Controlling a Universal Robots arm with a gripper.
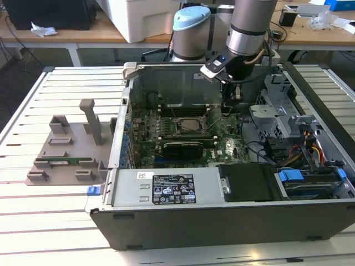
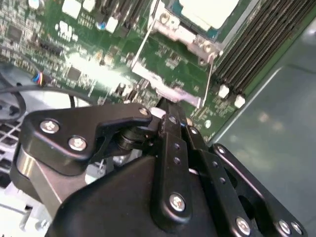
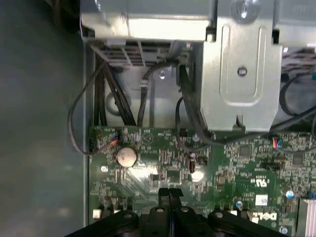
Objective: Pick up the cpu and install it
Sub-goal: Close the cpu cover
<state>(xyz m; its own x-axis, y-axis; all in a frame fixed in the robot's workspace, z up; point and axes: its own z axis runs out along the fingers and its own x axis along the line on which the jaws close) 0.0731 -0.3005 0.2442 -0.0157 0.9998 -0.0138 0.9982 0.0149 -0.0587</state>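
Observation:
The cpu [image 2: 210, 10] shows its pale metal top inside the socket [image 1: 191, 124] on the green motherboard, with the socket's metal frame [image 2: 180, 34] around it. In the exterior view my gripper [image 1: 226, 111] hangs inside the open computer case, just to the exterior view's right of the socket. In both wrist views its black fingers are pressed together with nothing between them. The gripper's tip [image 2: 165, 107] sits low over the board beside the socket's thin wire lever [image 2: 207, 84]. In the first wrist view the gripper [image 3: 169, 191] points at the board.
Memory slots [image 2: 252, 44] run beside the socket. A metal drive cage [image 3: 237, 74] and black cables [image 3: 98, 98] stand close to the gripper. A coin battery [image 3: 126, 156] sits on the board. The power supply [image 1: 172, 188] lines the case front. A grey fixture [image 1: 66, 149] lies outside the case.

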